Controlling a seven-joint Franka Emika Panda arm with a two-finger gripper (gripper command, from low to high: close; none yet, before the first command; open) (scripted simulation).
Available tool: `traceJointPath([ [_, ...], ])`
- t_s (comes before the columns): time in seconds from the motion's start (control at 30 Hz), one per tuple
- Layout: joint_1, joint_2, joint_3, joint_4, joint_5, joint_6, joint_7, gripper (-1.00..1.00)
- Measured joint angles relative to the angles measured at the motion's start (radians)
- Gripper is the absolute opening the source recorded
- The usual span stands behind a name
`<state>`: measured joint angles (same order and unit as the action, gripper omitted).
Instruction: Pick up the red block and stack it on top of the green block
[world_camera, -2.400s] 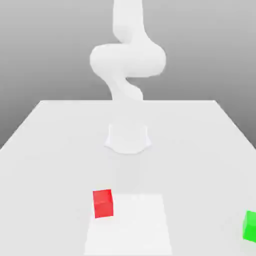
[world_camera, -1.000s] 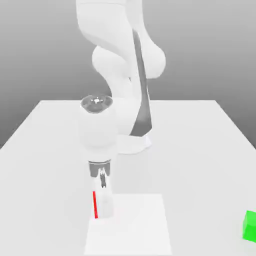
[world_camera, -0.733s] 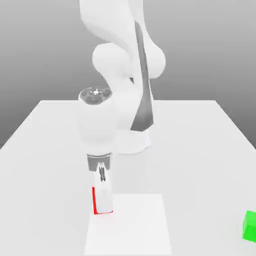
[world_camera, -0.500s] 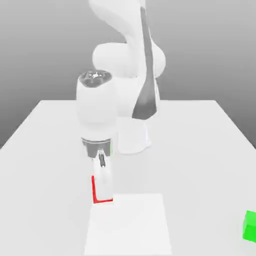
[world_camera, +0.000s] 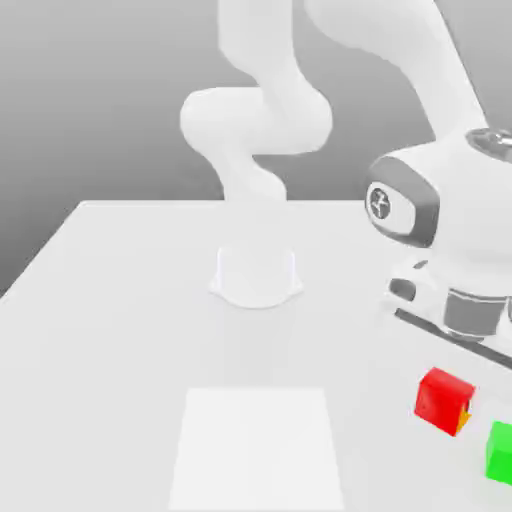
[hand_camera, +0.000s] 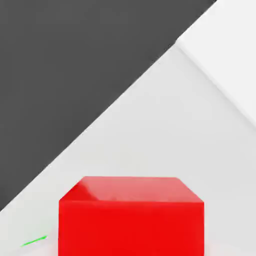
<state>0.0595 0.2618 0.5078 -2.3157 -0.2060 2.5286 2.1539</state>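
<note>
The red block (world_camera: 441, 400) hangs tilted just above the table at the exterior view's right, under the arm's hand. My gripper (world_camera: 447, 374) is shut on the red block; the white hand and wrist (world_camera: 462, 290) cover the fingers. The green block (world_camera: 500, 452) rests on the table at the frame's right edge, a little nearer the camera than the red block and to its right, with a small gap between them. In the hand view the red block (hand_camera: 131, 215) sits large and close, with a thin green sliver (hand_camera: 34, 242) beside it.
The arm's round base (world_camera: 256, 276) stands at the middle of the white table (world_camera: 110, 330). A brighter white square patch (world_camera: 258, 445) lies on the table's near side. The table's right edge runs close behind the hand.
The gripper shut on the red block at the exterior view's left, lifted it, and the arm swung across to the right, carrying the block close to the green block.
</note>
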Motion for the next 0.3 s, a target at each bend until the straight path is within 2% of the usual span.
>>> traceJointPath([
  [0.17, 0.105, 0.144, -0.067, 0.053, -0.130, 0.083, 0.095, -1.00],
  [0.2, 0.118, 0.166, -0.082, 0.056, -0.148, 0.101, 0.107, 1.00],
  [0.3, 0.118, 0.166, -0.082, 0.056, -0.148, 0.101, 0.107, 1.00],
])
